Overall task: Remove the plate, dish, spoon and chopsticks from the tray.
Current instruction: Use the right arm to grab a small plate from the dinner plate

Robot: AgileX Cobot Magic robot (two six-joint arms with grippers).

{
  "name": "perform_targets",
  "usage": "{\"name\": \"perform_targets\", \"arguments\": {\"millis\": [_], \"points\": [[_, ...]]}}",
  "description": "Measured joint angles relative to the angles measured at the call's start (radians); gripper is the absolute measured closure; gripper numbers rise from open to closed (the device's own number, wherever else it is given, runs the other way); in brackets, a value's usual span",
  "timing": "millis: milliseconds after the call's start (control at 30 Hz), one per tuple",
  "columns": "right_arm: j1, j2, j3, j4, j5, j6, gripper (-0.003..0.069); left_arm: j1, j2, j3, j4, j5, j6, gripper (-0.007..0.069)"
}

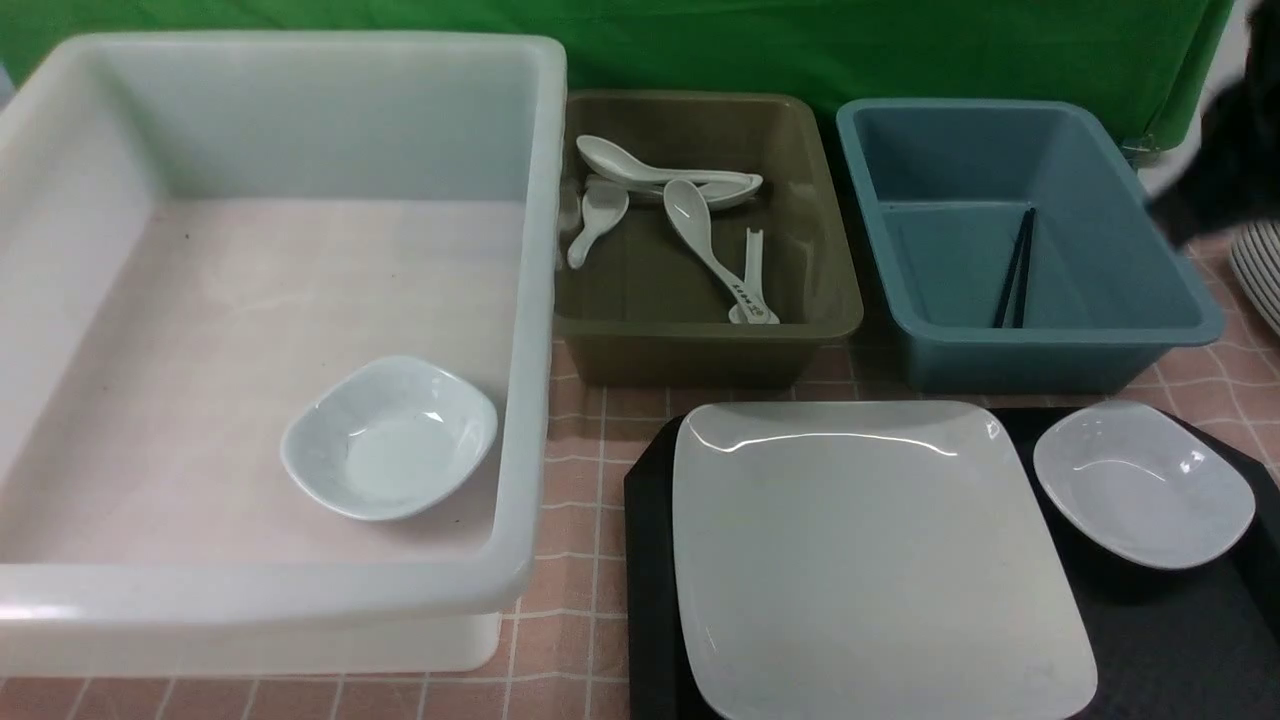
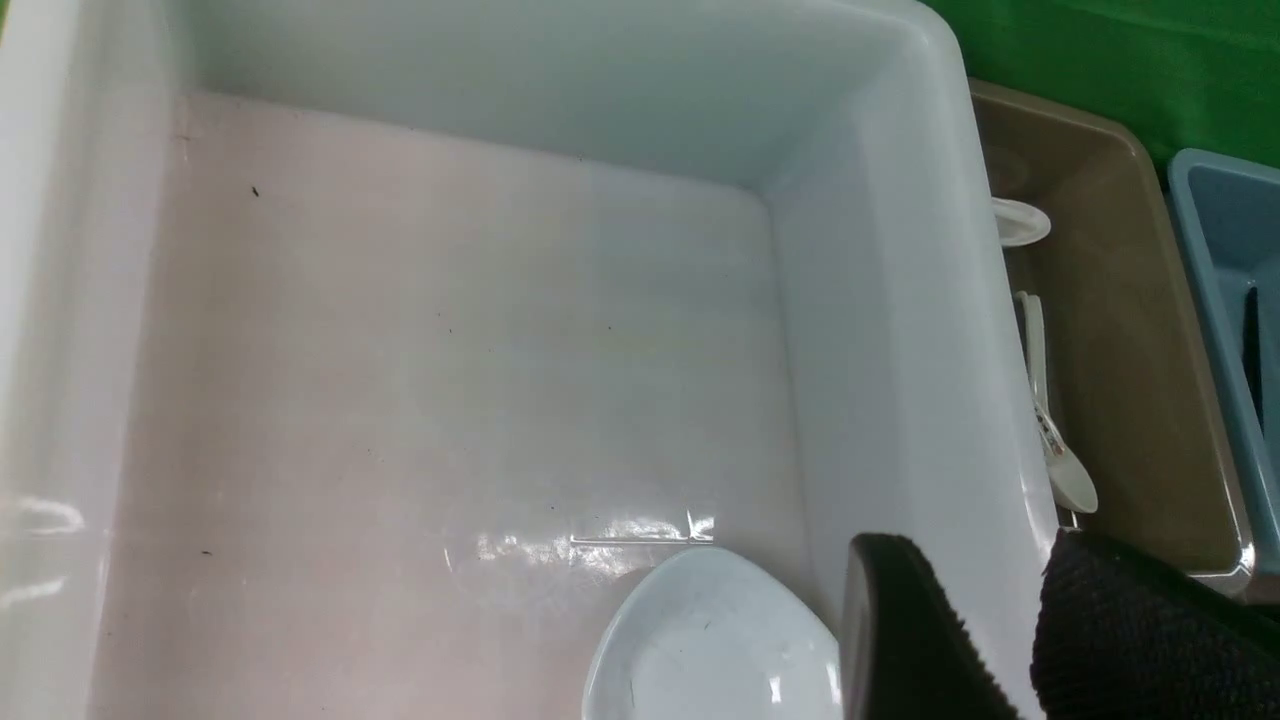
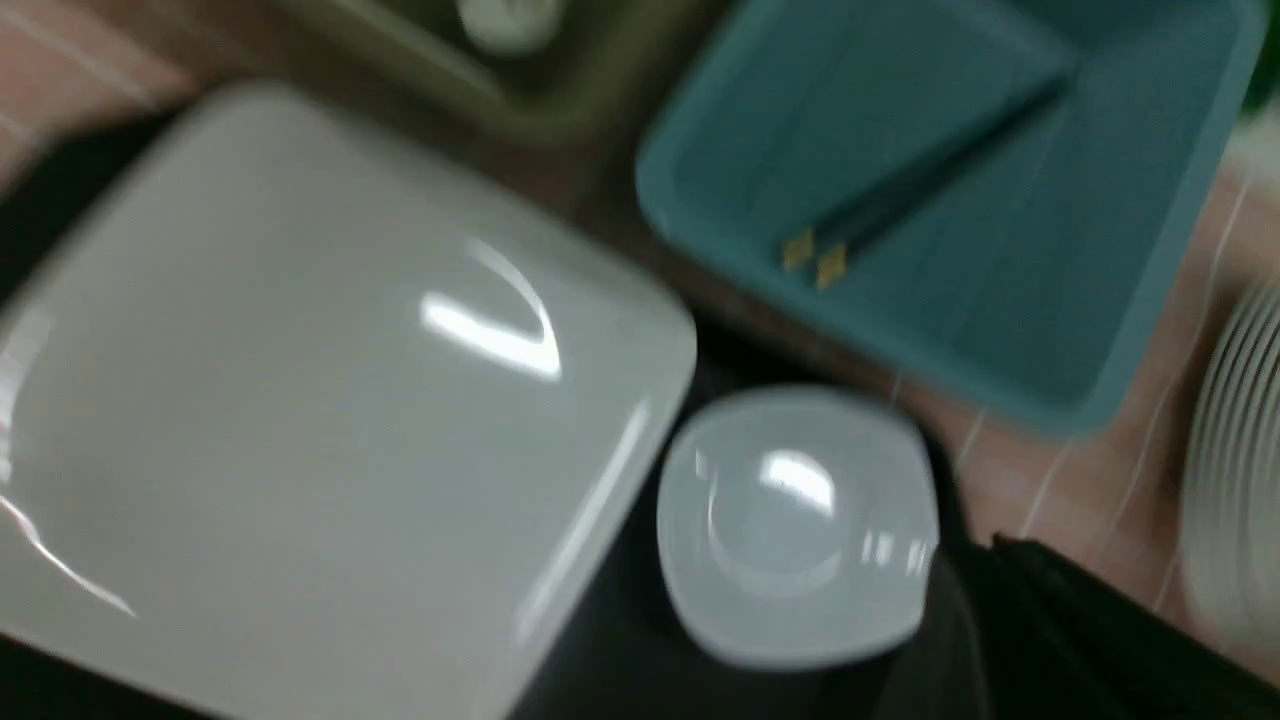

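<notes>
The right pincer [image 3: 985,610], pressed together, hangs high by the blue bin's right end, beyond the dish [image 3: 795,525] at the tray's [image 3: 600,640] far right corner, so this arm is the nearer.

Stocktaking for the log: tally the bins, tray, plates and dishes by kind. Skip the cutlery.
Bins: 3 (white bin, olive bin, blue bin)
Tray: 1
Plate: 1
Dishes: 2 (one in the white bin, one on the tray)
Total: 7
The stack at the right edge is cut off, so it is not counted.
</notes>
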Motion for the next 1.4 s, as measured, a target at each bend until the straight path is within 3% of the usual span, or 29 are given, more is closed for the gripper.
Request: {"name": "perform_targets", "arguments": {"millis": [33,67,167,200,300,333,367,500,967,1167,1233,1300,1333,1400], "points": [[-0.076,0.034,0.104,0.014,-0.02,0.02,0.0626,0.0,0.005,0.0,-0.001,0.0,0.0,0.0427],[-0.084,0.043,0.131,0.015,-0.024,0.022,0.0624,0.0,0.006,0.0,-0.002,0.0,0.0,0.0427],[-0.155,0.115,0.278,0.021,-0.091,0.038,0.0521,0.0,0.019,0.0,-0.004,-0.001,0.0,0.0426],[-0.155,0.119,0.283,0.021,-0.1,0.039,0.051,0.0,0.02,0.0,-0.004,-0.001,0.0,0.0426],[-0.134,0.159,0.322,0.032,-0.213,0.015,0.0274,0.0,0.032,0.0,-0.019,-0.001,0.0,0.0426],[-0.132,0.162,0.324,0.032,-0.22,0.01,0.0262,0.0,0.033,0.0,-0.019,-0.001,0.0,0.0426],[-0.11,0.178,0.326,0.031,-0.273,-0.037,0.0173,0.0,0.036,0.0,-0.03,-0.001,0.0,0.0425],[-0.073,0.233,0.326,0.004,-0.342,-0.095,0.0111,0.0,0.042,0.0,-0.05,-0.001,0.0,0.0425],[-0.065,0.426,0.33,-0.126,-0.347,-0.092,0.0122,0.0,0.043,0.0,-0.125,-0.001,0.0,0.0419],[-0.063,0.439,0.325,-0.175,-0.339,-0.065,0.013,-0.055,0.043,0.0,-0.115,-0.002,0.001,0.0416],[-0.062,0.44,0.324,-0.174,-0.334,-0.064,0.0183,-0.099,0.043,0.0,-0.108,-0.002,0.001,0.0415],[-0.062,0.442,0.324,-0.182,-0.323,-0.064,0.0303,-0.147,0.045,0.0,-0.103,-0.002,0.002,0.0413],[-0.062,0.442,0.324,-0.182,-0.322,-0.064,0.0303,-0.147,0.045,0.0,-0.102,-0.002,0.003,0.0413],[-0.05,0.44,0.305,-0.192,-0.3,-0.063,0.0428,-0.209,0.05,0.0,-0.083,-0.002,0.008,0.041]]}}
